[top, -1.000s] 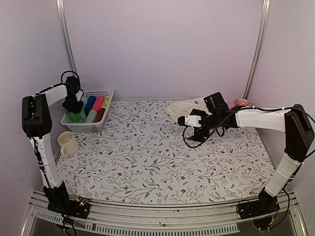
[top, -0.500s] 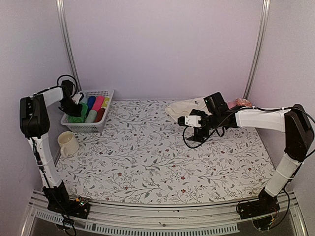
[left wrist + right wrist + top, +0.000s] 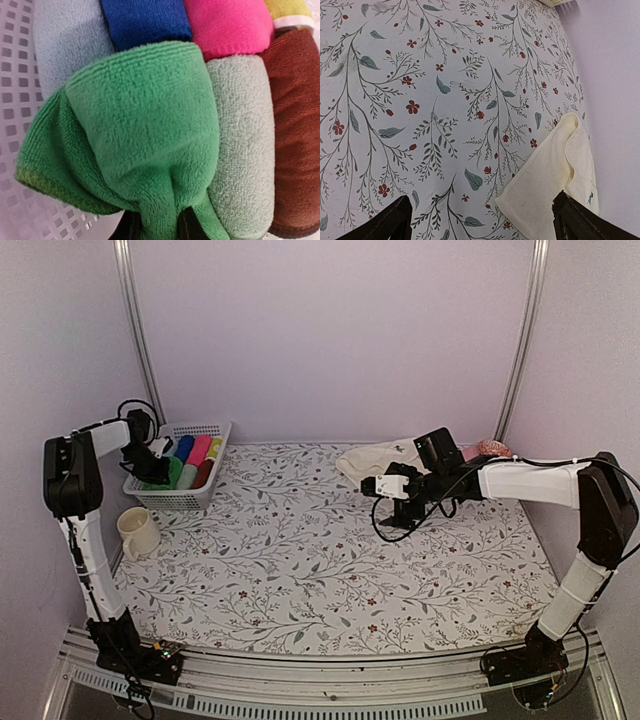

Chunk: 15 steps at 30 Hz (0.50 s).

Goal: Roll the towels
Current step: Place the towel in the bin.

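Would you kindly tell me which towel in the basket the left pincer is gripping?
The bright green towel: the left pincer pinches its bunched end, while the blue roll and pink roll beside it lie free.

Cream towel (image 3: 550, 175) partly beyond bottom edge

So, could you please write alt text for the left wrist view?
The left claw pinches a bunched bright green terry towel inside a white perforated plastic basket, beside a rolled blue towel, a rolled pink towel and a rolled brown towel.
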Motion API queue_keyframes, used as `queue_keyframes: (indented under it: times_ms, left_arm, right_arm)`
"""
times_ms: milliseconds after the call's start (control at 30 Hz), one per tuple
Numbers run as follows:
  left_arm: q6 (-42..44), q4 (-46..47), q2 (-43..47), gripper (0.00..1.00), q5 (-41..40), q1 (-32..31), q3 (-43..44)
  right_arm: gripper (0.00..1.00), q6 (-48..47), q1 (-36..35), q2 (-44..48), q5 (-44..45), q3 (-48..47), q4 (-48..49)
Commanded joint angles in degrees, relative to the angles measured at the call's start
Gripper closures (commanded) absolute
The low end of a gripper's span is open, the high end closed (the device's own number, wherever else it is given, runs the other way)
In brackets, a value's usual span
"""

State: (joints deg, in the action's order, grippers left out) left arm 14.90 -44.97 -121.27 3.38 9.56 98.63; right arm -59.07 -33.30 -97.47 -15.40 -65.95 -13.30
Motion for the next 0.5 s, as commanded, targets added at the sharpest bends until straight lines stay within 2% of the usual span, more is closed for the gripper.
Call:
queue_keyframes:
  times_ms: [0, 200, 367, 467]
  left_arm:
    - [-0.5, -5.9, -3.6, 1.0, 5.09, 0.5, -0.23]
    - [-1.48, -7.22, -6.88, 1.0, 6.28, 1.87, -0.59]
    - [-4.14, -6.99, -7.01, 1.0, -0.08, 2.56, 1.32]
    - [-4.92, -7.11, -5.42, 0.84, -1.24, 2.57, 2.58]
  right_arm:
    - [0.01, 0.46, 0.17, -0.35, -1.03, -1.1, -1.11]
    - [0.01, 0.36, 0.15, -0.29, -1.04, -1.11, -1.2]
    - [0.01, 0.27, 0.08, -0.01, -1.17, -1.04, -1.31]
    - [0.01, 0.23, -0.05, -0.14, -1.22, -1.12, -1.34]
